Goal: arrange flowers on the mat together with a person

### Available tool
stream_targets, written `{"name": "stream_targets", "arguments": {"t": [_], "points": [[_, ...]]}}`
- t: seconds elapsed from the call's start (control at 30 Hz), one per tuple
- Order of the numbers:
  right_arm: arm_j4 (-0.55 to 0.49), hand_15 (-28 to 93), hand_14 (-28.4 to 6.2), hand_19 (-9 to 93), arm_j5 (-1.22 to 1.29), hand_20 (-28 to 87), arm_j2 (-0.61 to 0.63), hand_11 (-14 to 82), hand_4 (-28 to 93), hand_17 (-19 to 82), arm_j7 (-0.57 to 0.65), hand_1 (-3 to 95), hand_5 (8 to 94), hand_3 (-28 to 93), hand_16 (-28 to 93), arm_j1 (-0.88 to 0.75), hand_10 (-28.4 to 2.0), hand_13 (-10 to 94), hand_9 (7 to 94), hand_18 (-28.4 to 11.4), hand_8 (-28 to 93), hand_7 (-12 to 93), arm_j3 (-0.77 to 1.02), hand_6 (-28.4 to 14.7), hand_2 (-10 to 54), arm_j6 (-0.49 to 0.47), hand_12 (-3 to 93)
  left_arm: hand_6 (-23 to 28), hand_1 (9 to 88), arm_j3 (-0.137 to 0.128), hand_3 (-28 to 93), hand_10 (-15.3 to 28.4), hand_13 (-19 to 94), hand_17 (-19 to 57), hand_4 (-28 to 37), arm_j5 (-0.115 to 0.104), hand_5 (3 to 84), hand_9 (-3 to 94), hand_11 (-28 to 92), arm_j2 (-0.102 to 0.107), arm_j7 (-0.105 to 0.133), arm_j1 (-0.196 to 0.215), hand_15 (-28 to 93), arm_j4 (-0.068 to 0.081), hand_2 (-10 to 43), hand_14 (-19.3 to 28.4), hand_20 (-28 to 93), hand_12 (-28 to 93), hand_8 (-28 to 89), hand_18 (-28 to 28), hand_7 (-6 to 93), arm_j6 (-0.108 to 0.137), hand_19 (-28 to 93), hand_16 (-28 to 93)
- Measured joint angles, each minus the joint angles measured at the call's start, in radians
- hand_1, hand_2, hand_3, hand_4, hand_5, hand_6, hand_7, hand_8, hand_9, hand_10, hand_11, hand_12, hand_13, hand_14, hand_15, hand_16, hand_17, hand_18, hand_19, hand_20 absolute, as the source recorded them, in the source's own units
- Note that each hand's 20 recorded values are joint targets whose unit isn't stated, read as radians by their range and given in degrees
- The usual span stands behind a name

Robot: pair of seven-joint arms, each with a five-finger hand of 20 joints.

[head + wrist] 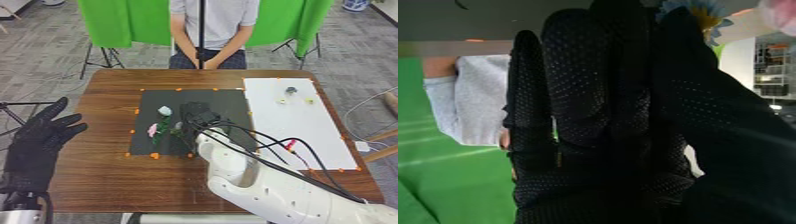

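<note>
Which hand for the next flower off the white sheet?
Right, I'd say: the right hand is at the dark mat, nearer the white sheet, its arm coming from that side. The left hand is away past the mat's left.

Even indoor light fills the head view, brightest on the white sheet [306,125] to one side of the right hand [197,111]. In the wrist view that hand is darkly shaded — pale bands of light cross the green cloth [451,172] beyond it.
</note>
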Motion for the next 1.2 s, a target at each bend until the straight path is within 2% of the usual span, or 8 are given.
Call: {"name": "stream_targets", "arguments": {"t": [0.43,0.7,0.8,0.97,1.07,1.2], "points": [[0.019,57,-6.8,89,-0.036,-14,-0.003,25.2,-28,35,0.018,49.6,72.0,68,19,0.007,-10.0,79,84.4,-19.6,-1,15,-0.008,-0.6,-9.5,-0.029,29.2,6.7,20.1,0.006,78,20.2,27,-7.6,-28.3,0.004,34.4,36.9,27,0.002,-0.008,-0.01,55,0.001,4.7,28.2,16,11,-11,25.1,16.1,-0.004,53,-10],[-0.011,58,-7.2,89,-0.024,-14,-0.003,29.1,-28,35,0.004,45.9,69.2,70,18,-0.021,-11.4,78,81.8,-20.0,-11,15,0.039,-0.7,-9.5,-0.031,24.8,6.6,19.9,0.009,78,20.1,27,-7.6,-28.3,0.001,34.3,36.8,27,0.006,-0.001,-0.006,55,0.001,4.7,28.2,16,11,-11,25.1,16.1,-0.002,53,-10],[-0.059,58,-8.0,89,0.029,-14,-0.003,30.9,-26,34,-0.006,44.2,68.6,71,18,-0.053,-12.6,77,80.2,-20.5,-11,15,0.098,-1.0,-9.5,-0.031,20.9,6.6,19.7,0.01,78,20.1,27,-7.6,-28.3,0.001,34.3,36.8,27,0.007,0.002,-0.001,55,0.001,4.8,28.2,15,11,-11,25.1,16.1,-0.002,53,-10],[-0.209,58,-9.8,87,0.271,-14,-0.005,29.5,-26,30,-0.038,42.6,66.5,70,17,-0.171,-13.6,73,76.3,-21.2,-11,14,0.308,-1.9,-9.5,-0.03,19.1,6.6,19.6,0.015,77,20.1,27,-7.6,-28.3,-0.004,34.2,36.8,27,0.006,0.011,0.006,55,0.004,4.8,28.2,15,11,-11,25.2,16.1,0.002,53,-10],[-0.286,58,-11.6,84,0.389,-13,-0.005,27.0,-25,27,-0.071,40.4,63.8,71,15,-0.244,-15.1,68,71.6,-22.1,-11,14,0.431,-2.5,-9.2,-0.028,17.3,6.6,19.2,0.018,78,20.1,27,-7.7,-28.3,-0.01,34.2,36.6,27,0.007,0.02,0.015,55,0.006,4.8,28.2,15,11,-11,25.2,16.1,0.006,53,-10],[-0.365,58,-14.8,80,0.517,-8,-0.018,23.8,-23,22,-0.124,35.2,59.4,70,12,-0.358,-17.2,61,66.1,-24.4,-11,13,0.614,-3.2,-5.6,-0.04,15.9,6.4,18.8,0.019,77,20.0,27,-7.7,-28.3,-0.014,34.1,36.5,26,0.007,0.027,0.03,55,0.008,4.9,28.1,15,11,-11,25.1,16.0,0.011,52,-10]]}}
